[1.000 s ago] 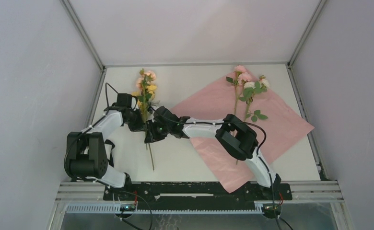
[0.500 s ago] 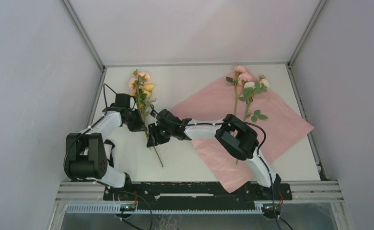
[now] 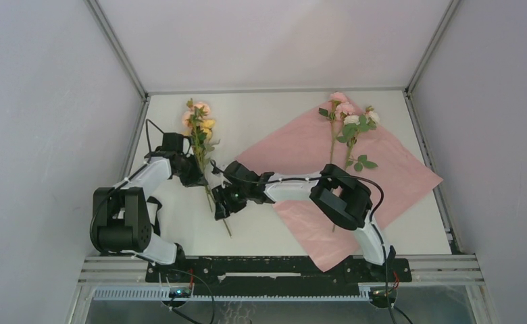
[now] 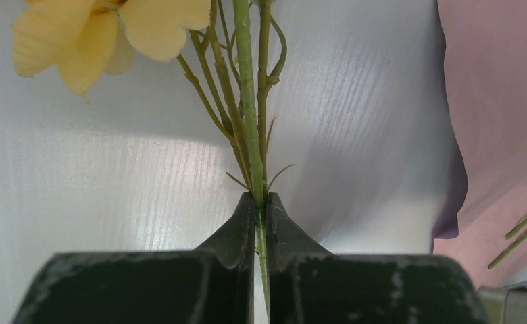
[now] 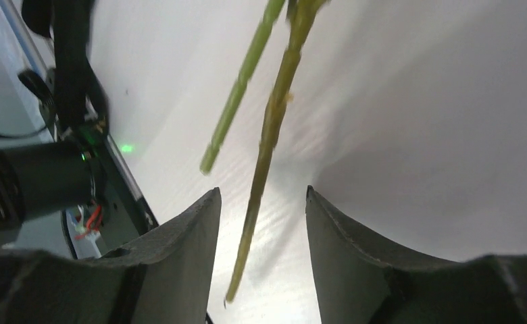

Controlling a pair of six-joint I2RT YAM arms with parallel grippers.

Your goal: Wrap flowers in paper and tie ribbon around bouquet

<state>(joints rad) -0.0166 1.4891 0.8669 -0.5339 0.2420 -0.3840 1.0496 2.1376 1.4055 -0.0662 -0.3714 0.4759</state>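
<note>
left gripper (image 4: 261, 202): clamped on flowers (image 3: 198, 128) stems, left of paper (image 3: 396, 175) | right gripper (image 5: 261, 196): jaws apart around a stem, gripping nothing, left of paper

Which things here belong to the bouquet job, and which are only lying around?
Job: flowers off the paper; flowers on the paper; paper. No ribbon shows.
Not the job: table; metal rail at its near edge.
</note>
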